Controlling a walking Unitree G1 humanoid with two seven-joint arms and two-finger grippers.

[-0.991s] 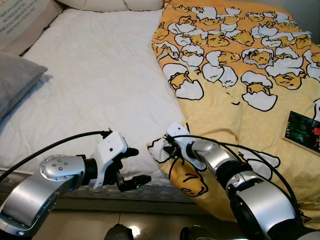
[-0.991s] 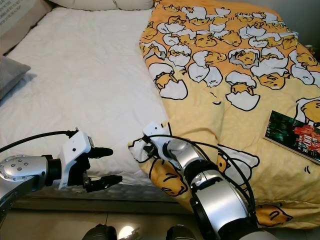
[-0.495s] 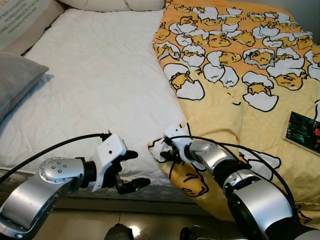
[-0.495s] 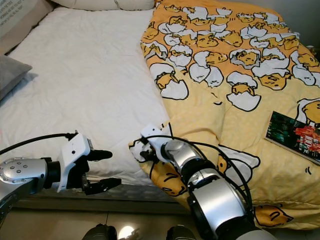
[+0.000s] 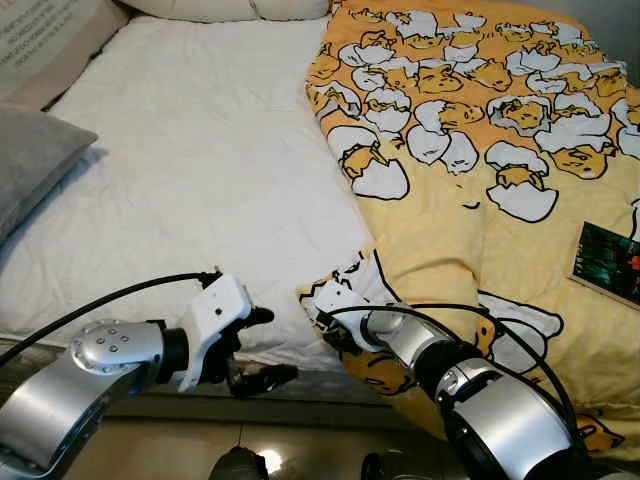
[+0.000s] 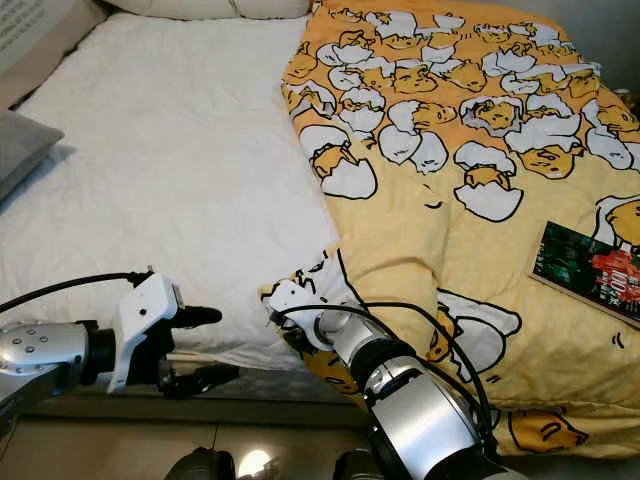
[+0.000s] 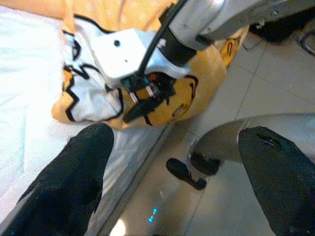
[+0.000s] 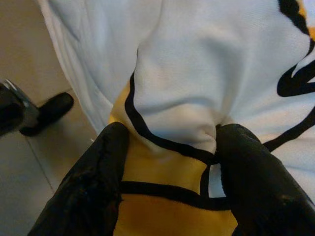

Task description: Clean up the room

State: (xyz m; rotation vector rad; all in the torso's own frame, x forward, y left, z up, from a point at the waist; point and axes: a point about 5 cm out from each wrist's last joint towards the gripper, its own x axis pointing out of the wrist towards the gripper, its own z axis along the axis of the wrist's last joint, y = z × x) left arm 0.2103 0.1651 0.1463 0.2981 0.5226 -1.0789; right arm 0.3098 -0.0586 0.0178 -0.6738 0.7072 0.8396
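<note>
Yellow cartoon-egg printed blanket [image 5: 480, 200] covers our bed's right half; our right gripper [image 8: 167, 147] is open over its near corner at the white mattress [image 5: 190, 180] edge, while our left gripper [image 5: 258, 350] hovers spread.

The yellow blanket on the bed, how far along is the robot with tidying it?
Early stage. Done: the yellow blanket covers one side of the bed. In hand: the right gripper is open over its corner at the bed's near edge; the left gripper hangs open beside it. Left: the white sheet lies uncovered, and a book lies on the blanket.
</note>
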